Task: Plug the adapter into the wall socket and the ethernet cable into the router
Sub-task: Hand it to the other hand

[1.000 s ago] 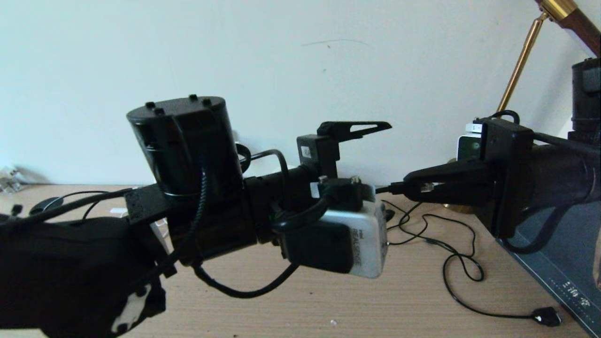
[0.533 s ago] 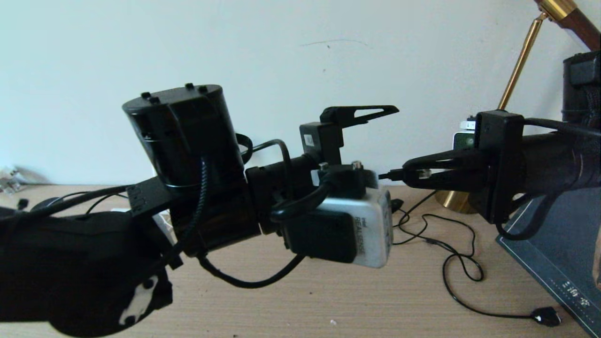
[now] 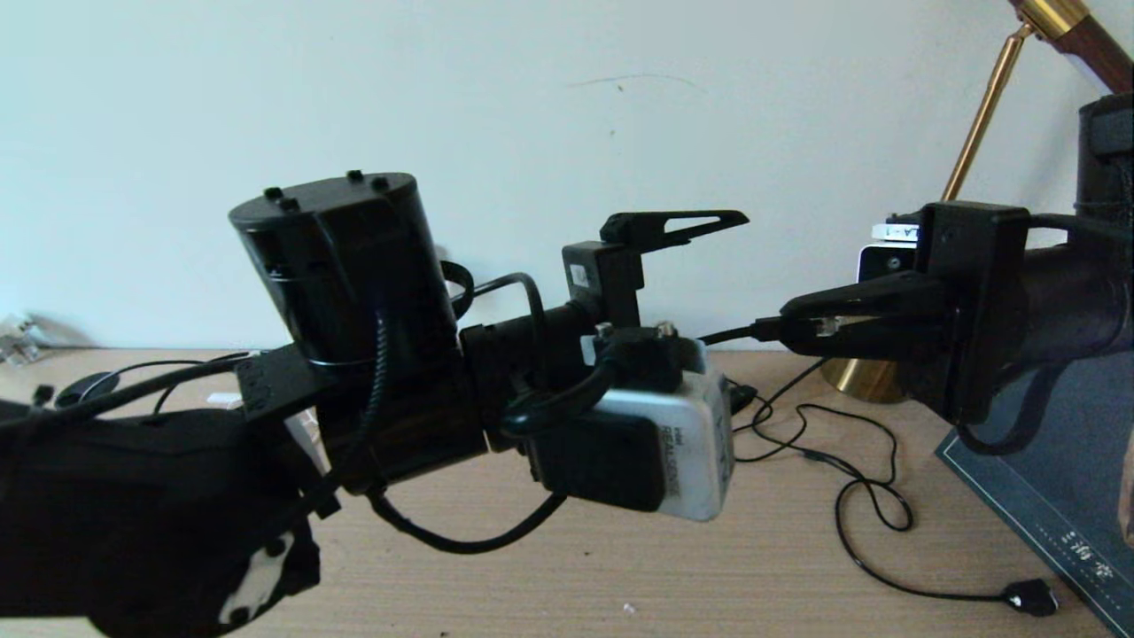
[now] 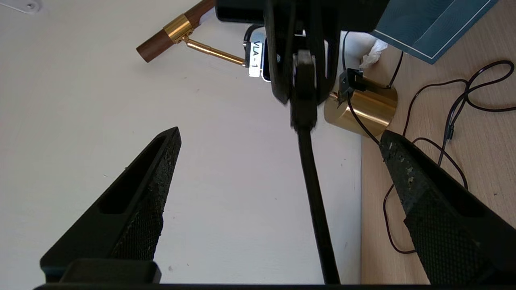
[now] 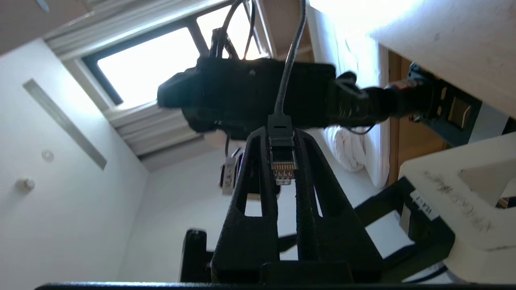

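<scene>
We find both arms raised above the wooden desk (image 3: 620, 567), reaching toward each other in front of the pale wall (image 3: 532, 89).

The right arm comes in level from the right side of the head view. Its gripper, the right gripper (image 3: 788, 329), points toward the left arm with the fingers drawn narrow and clamped on the plug end of the ethernet cable (image 3: 766, 330). In the right wrist view the plug (image 5: 282, 165) sits pinched between the two fingers (image 5: 258, 177), its clear tip with the metal contacts pointing back toward the wrist and its black boot at the fingertips. From there the cable runs straight out past the fingertips toward the left arm.

The left arm lies across the foreground of the head view, its wrist angled toward the right arm. The left gripper (image 4: 280, 139) stands wide apart and holds nothing. In the left wrist view the ethcable passes down the middle of the gap, clear of either finger (image 4: 149, 181), and beyond the fingertips we see the right gripper end-on, closed on the cable.

Beyond and below the right gripper stands the round brass base of a lamp (image 3: 855, 385). A thinner black wire (image 3: 864, 505) loops over the desk beneath the right gripper, and a dark mat (image 3: 1054, 496) lies under the right arm.

We see no wall socket or router.
</scene>
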